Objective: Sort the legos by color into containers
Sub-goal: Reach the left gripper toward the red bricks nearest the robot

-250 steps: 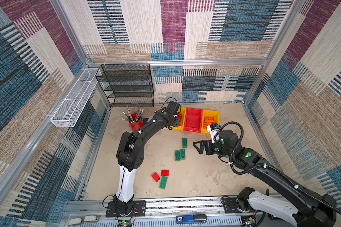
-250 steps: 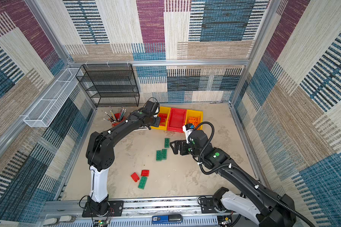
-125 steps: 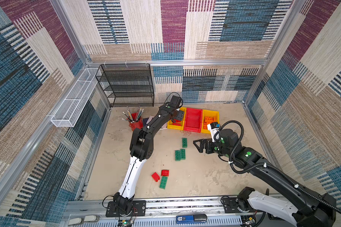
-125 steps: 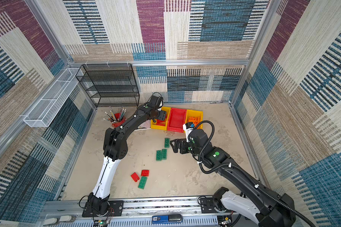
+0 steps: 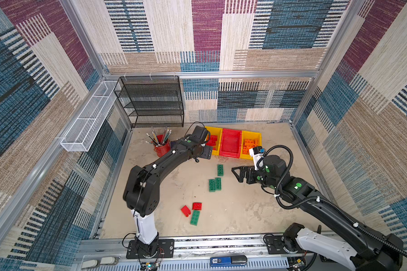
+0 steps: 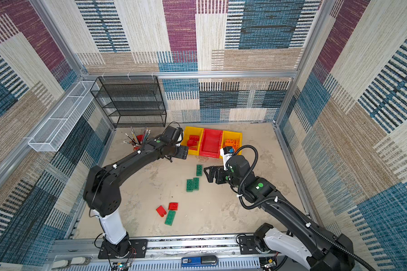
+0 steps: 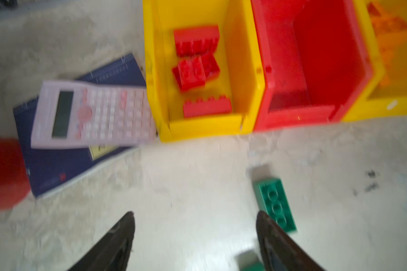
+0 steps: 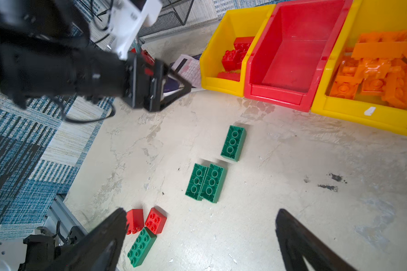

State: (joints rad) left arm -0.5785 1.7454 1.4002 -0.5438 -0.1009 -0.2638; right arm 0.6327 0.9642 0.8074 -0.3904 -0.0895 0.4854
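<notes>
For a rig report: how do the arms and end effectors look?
The left arm and right arm are black, with white base links and green dots. A ribbed black cable follows the right. The left end effector and right end effector have tapered black fingers.

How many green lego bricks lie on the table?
4: a lone green brick near the red bin; a green pair side by side; a last green brick beside two red bricks. None seems hidden.

Four green studded plastic bricks point(image 8: 233, 143), two loose red bricks point(image 8: 155, 220), two yellow plastic bins point(image 8: 221, 83), one red bin point(image 8: 275, 96) are showing.
</notes>
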